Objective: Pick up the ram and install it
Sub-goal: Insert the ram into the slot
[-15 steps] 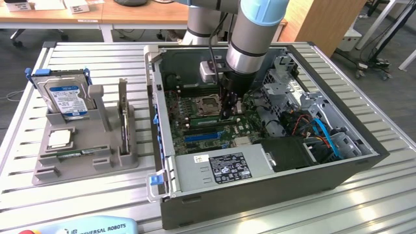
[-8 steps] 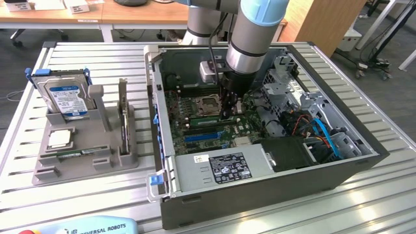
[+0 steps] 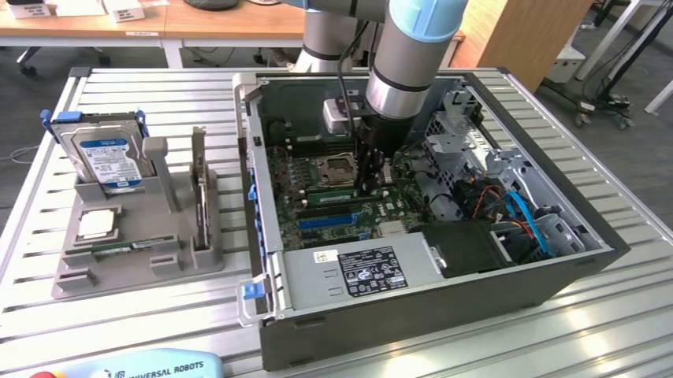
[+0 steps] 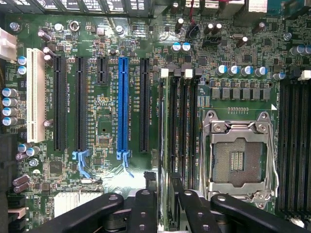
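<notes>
In the wrist view the ram shows edge-on as a slim green stick, standing in the memory slot beside the CPU socket. My gripper straddles its near end. One black finger stands on each side, slightly apart from the stick, so the gripper is open. From the exterior view the gripper reaches down into the open computer case over the motherboard, and it hides only one end of the seated stick.
A grey fixture on the exterior view's left holds a blue-labelled hard drive, a square silver processor and another green stick. Case walls, a drive cage and blue cables crowd the arm. Expansion slots lie beside the memory slots.
</notes>
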Robot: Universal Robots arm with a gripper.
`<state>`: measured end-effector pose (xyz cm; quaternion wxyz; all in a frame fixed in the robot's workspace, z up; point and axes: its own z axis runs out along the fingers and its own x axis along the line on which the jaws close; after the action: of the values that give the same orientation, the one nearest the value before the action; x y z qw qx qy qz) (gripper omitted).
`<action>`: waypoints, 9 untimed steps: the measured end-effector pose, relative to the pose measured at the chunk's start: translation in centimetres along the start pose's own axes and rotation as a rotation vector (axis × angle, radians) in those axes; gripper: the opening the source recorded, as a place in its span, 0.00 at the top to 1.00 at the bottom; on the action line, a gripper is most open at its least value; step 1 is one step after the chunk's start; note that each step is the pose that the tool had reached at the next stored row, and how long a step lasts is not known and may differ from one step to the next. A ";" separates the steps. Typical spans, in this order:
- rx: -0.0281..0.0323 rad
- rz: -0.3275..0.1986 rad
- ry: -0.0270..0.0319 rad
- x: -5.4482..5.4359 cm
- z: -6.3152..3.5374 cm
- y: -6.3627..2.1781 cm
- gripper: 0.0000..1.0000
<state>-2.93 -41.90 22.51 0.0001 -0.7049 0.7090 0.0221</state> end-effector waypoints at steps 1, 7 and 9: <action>0.0000 0.000 0.0000 0.0 0.00 0.00 0.75; 0.0000 0.000 0.0001 0.0 -0.51 0.02 0.75; 0.0000 0.000 0.0001 0.0 -0.80 0.03 0.75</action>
<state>-2.93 -41.90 23.31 0.0000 -0.7049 0.7090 0.0221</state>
